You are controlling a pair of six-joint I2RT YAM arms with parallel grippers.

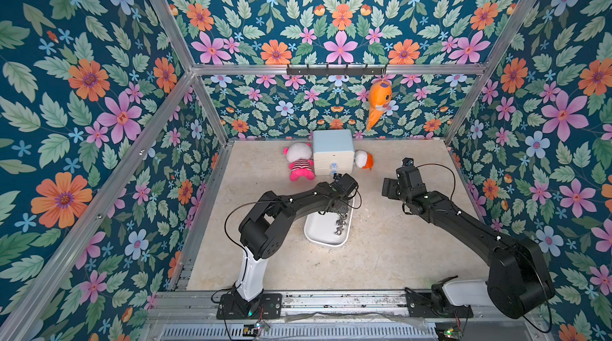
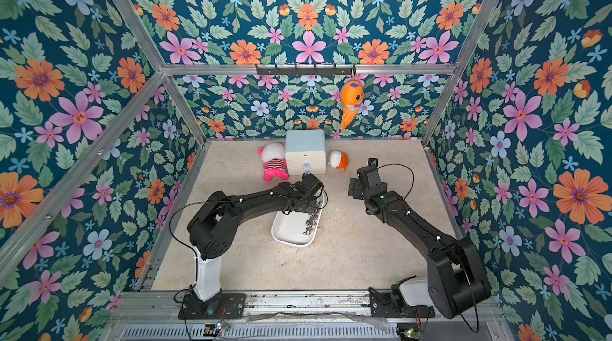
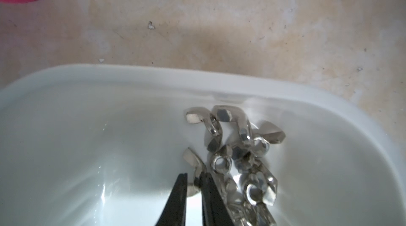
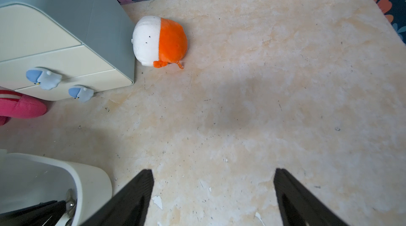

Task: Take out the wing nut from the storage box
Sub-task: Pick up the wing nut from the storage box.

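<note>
**Wing nut (image 3: 193, 161) gripped inside the box; lift-out not yet made**

The left wrist view shows the left gripper (image 3: 193, 174) lowered into the box (image 3: 131, 73). Its jaws are narrow and closed on one wing of a nut at the edge of the pile (image 3: 241, 148) (the nut's body is partly hidden behind the black fingers (image 3: 175, 200)). The held nut sits low in the box, close against its neighbours. Whether it has cleared the box floor cannot be told.

In a top view the left arm reaches over the far end of the box (image 1: 326, 245) and hides the gripper itself. The other nuts (image 1: 340, 223) lie along the side of the box that faces the right arm.

The right gripper (image 4: 213, 170) hangs over bare counter (image 4: 263, 82) near the box, jaws wide and empty. It takes no part in the grasp.

Progress, as judged from this moment:
- **Done:** the reach into the box and the closing on a single nut appear complete.
- **Left:** raising the nut above the rim, carrying it clear of the box and, presumably, setting it on the counter.
- **Risk:** the nuts lie interlocked, so a neighbour may be dragged up with the held one. A grip on a thin, smooth wing may also slip during the lift.
</note>
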